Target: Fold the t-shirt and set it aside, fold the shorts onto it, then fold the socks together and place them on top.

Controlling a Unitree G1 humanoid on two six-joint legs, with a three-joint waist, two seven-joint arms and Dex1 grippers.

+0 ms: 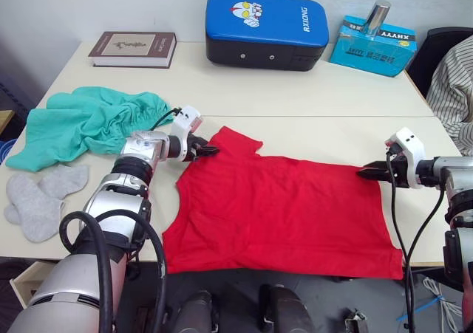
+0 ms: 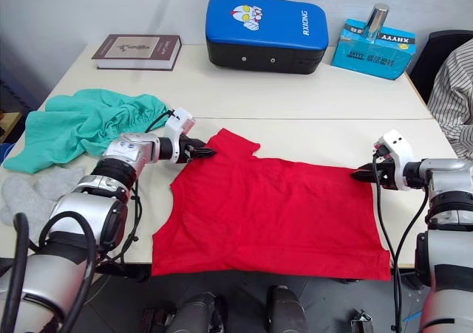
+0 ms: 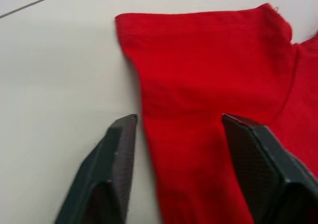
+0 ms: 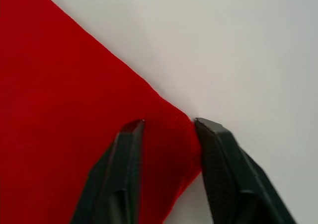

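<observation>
Left eye: grippers (image 1: pixel 209 151) (image 1: pixel 365 173) at t-shirt (image 1: pixel 281 218) edges

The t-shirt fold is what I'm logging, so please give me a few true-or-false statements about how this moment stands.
1. The t-shirt lies spread on the table. True.
2. The shorts rest on the t-shirt. False: they lie apart, off to the robot's left.
3. The left gripper is open at a sleeve. True.
4. The socks sit on the book. False: they lie at the table's near left edge.
5. The right gripper straddles a corner of the t-shirt. True.
</observation>
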